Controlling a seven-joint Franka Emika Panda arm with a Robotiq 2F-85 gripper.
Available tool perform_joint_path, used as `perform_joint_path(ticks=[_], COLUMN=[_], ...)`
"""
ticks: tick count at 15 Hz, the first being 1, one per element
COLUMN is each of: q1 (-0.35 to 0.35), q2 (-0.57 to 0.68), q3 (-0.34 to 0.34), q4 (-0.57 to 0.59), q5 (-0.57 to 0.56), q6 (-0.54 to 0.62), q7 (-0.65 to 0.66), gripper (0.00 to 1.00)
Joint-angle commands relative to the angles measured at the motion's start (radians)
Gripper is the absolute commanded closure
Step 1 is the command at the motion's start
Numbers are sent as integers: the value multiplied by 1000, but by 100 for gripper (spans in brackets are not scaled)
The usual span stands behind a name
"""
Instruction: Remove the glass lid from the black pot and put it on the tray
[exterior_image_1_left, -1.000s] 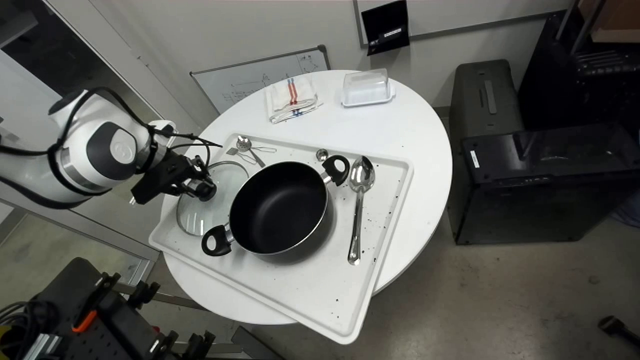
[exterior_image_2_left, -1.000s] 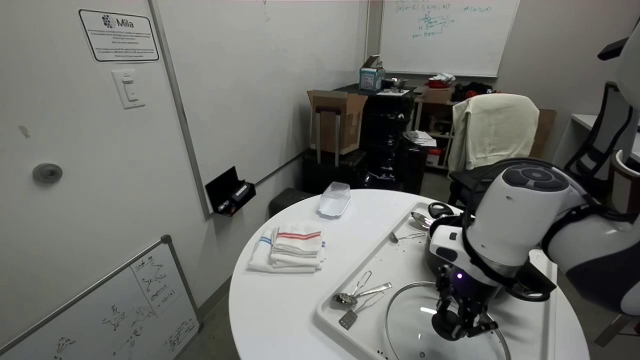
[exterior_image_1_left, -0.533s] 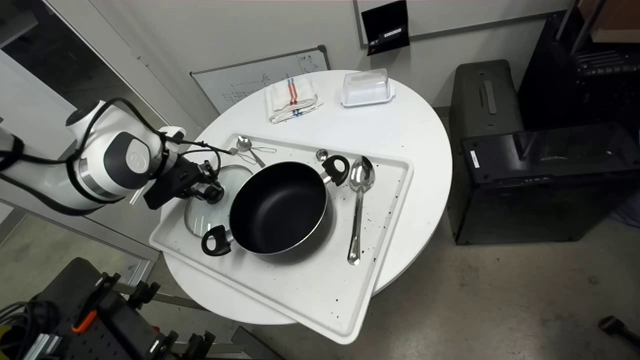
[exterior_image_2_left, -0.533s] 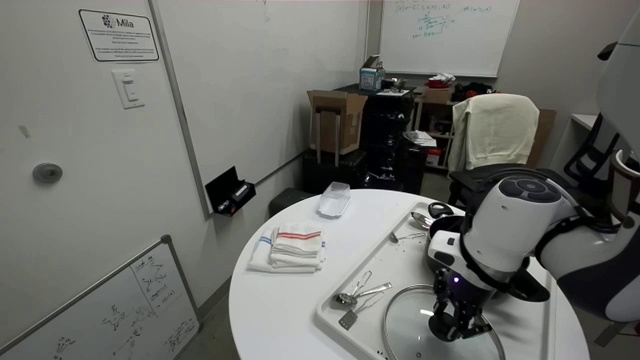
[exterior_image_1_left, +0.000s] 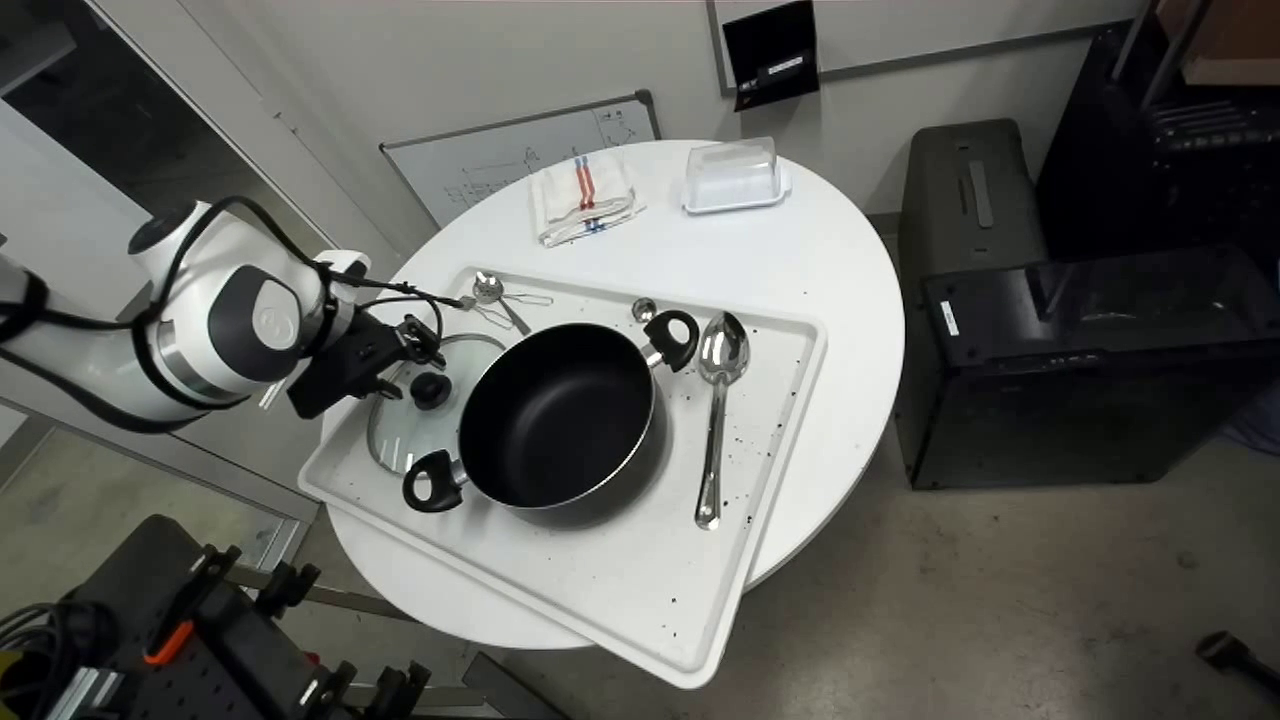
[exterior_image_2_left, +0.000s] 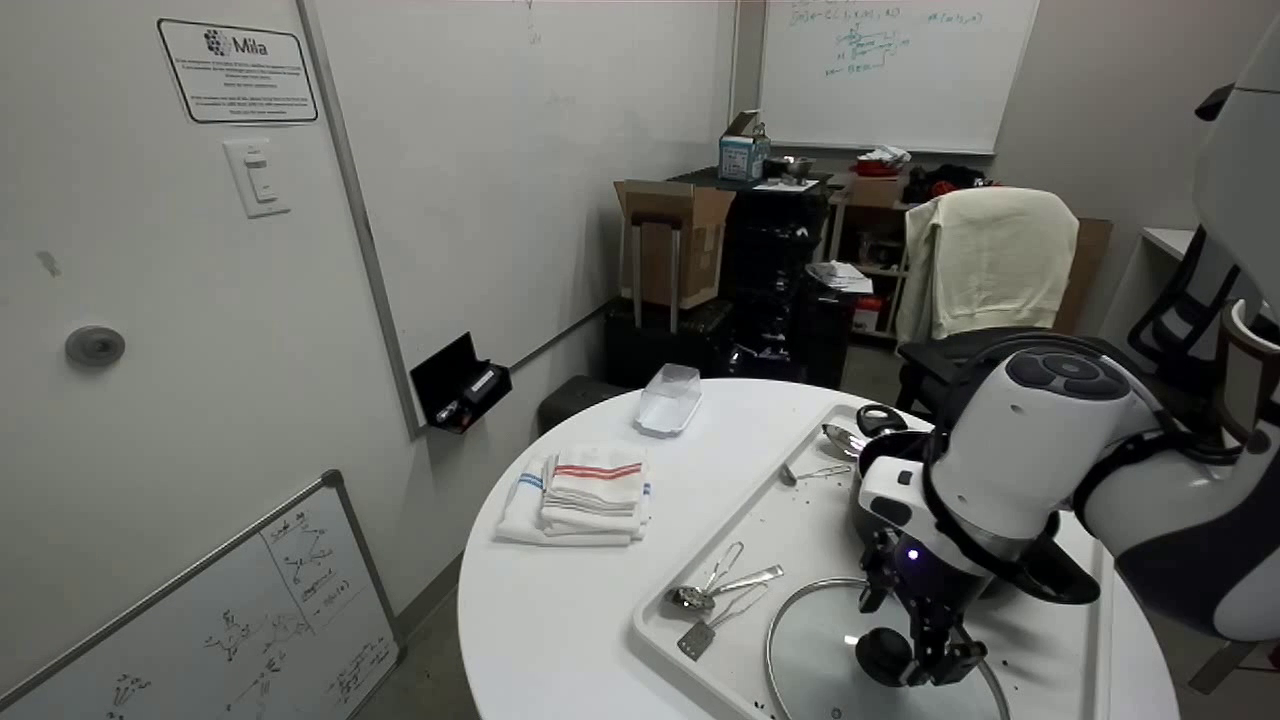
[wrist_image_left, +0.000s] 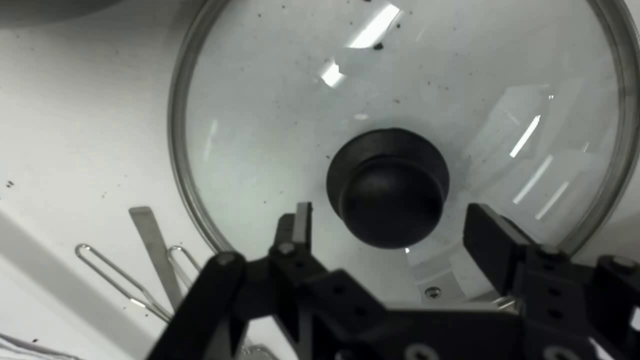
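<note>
Well, the tray (exterior_image_1_left: 600, 590) overhangs the round table (exterior_image_1_left: 845, 290), a whiteboard (exterior_image_1_left: 535, 150) nearby, the gripper (wrist_image_left: 387, 216) gaping.

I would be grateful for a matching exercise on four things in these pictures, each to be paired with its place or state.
Things:
1. Round clear glass lid
2. Round black pot
3. Folded white red-and-blue-striped cloths
4. Black two-fingered claw

Places or states:
A. On the round white table, outside the large white rectangular tray
B. Jaws apart, gripping nothing
C. Uncovered, between the lid and the large shiny metal spoon
D. Lying on the tray, beneath the claw

Right pairs: 1-D; 2-C; 3-A; 4-B
</note>
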Motion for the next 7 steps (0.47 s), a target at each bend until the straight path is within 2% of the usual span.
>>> perform_joint_path(ticks=[1,4,7], q1=[-50,-115,-213], q2=[-48,-100,-164], q3=[33,78,147], q4=[-55,-112,-185], q5=[5,-12,-26], q6=[37,40,26], q7=[-37,-62,-93], gripper=[0,0,0])
